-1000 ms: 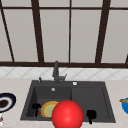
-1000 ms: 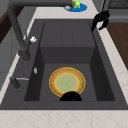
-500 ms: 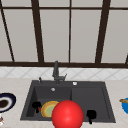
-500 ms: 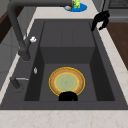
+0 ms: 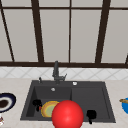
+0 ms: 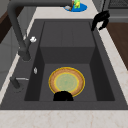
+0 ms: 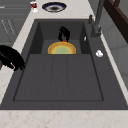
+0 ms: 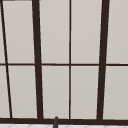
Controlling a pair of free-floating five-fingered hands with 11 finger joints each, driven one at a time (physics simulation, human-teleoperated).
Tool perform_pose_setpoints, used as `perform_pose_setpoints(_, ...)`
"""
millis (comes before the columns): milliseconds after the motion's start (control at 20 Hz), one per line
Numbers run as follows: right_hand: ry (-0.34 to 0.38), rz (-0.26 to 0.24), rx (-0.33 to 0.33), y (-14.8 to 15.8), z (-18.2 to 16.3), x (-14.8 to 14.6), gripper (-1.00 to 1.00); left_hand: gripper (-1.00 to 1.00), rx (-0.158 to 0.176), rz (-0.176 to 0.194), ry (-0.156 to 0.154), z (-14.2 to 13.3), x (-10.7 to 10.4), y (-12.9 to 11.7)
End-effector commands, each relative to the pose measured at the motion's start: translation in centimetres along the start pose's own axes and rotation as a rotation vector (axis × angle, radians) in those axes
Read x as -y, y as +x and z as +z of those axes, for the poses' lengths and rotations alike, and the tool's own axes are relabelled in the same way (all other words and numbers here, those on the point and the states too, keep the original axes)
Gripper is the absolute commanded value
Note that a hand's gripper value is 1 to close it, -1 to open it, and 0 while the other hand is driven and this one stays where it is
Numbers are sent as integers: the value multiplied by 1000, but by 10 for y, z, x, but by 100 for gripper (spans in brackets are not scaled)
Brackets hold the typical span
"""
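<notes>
Left hand fingers curled downward, tips at the left edge of the yellow plate; from the right side view the hand sits just at the plate's far rim with a small red bit under the fingertips, probably pinching something, but too small to tell what, or whether it touches the plate. In the left side view the same hand shows as a dark lump at the plate's near edge. Plate lies flat on the floor of the deep left basin of the dark sink, orange rim, greenish centre.

Right hand hangs over the near right part of the sink, above the shallow drainboard side, fingers hooked downward, loosely together, holding nothing. Left side view has it at the far right rim.

Red ball sits large at front centre, covering part of the plate. Faucet behind the basin. Dark-rimmed bowl on the left counter, blue dish on the right counter. Window above.
</notes>
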Motion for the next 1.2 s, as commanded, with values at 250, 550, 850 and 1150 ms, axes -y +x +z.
perform_pose_setpoints(250, 0, 0, 0, 0, 0, 0, 0, 100, 67, -9, 34, 16, -32, -47)
perform_pose_setpoints(550, 0, 0, 0, 0, 0, 0, 0, 100, 73, 18, 28, 1, -46, -61)
perform_pose_setpoints(850, 0, 0, 0, 0, 0, 0, 0, 100, 35, 17, 37, -21, -58, -54)
perform_pose_setpoints(1150, 0, 0, 0, 0, 0, 0, 0, 100, -6, 12, 35, -63, -56, -50)
